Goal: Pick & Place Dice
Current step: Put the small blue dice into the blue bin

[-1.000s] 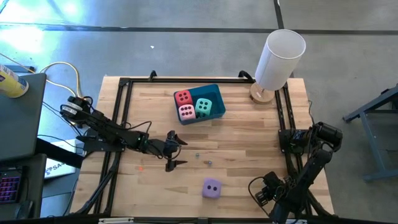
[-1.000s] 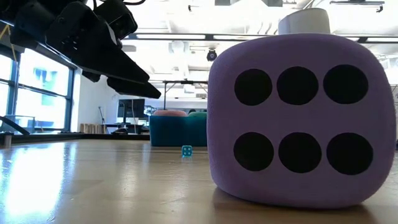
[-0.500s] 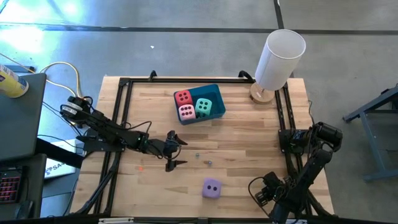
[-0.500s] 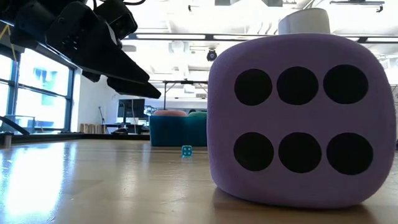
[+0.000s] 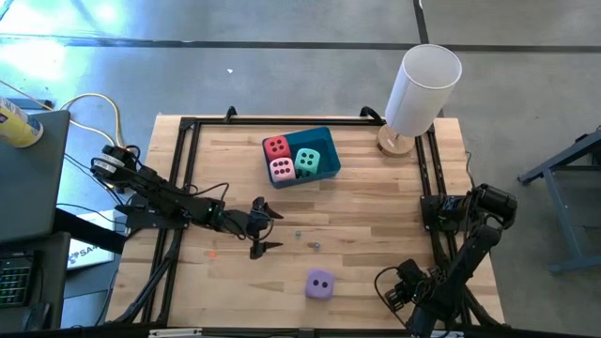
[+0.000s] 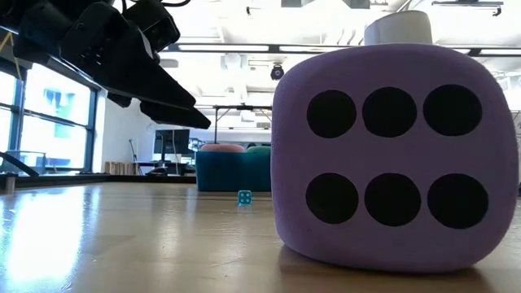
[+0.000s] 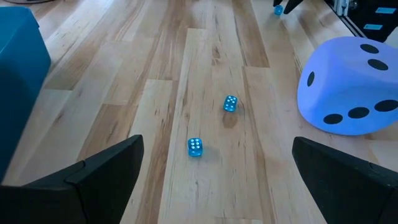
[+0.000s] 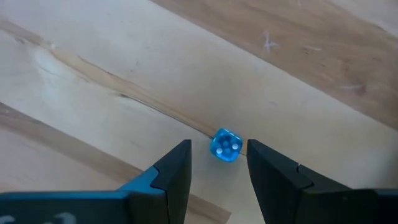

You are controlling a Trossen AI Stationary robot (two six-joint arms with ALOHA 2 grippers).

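Currently noted, high view: left gripper (image 5: 262, 228) at centre-left of frame over the wooden table (image 5: 376, 202), fingers spread wide, nothing between them. Purple die (image 5: 320, 284) alone on the boards at lower centre, well apart from that gripper. Blue bin (image 5: 324, 142) at upper centre, holding red die (image 5: 276, 146), pink die (image 5: 281, 170) and teal-green die (image 5: 307, 162) packed side by side. White cylinder lamp (image 5: 422, 86) at upper right on a round wooden base. Two tiny blue dice (image 5: 316, 247) on the boards between left gripper and purple die; same pair seen in left wrist view at centre of frame (image 7: 194, 147).

Right gripper (image 5: 392, 293) at lower right of high view, low near the table edge. Right wrist view: fingers partly apart, a small clear-blue die (image 8: 226, 145) lying on the wood just beyond the tips, in line with the gap, not clamped.

Low view: purple die (image 6: 392, 155) filling right of frame, six-pip face toward camera.
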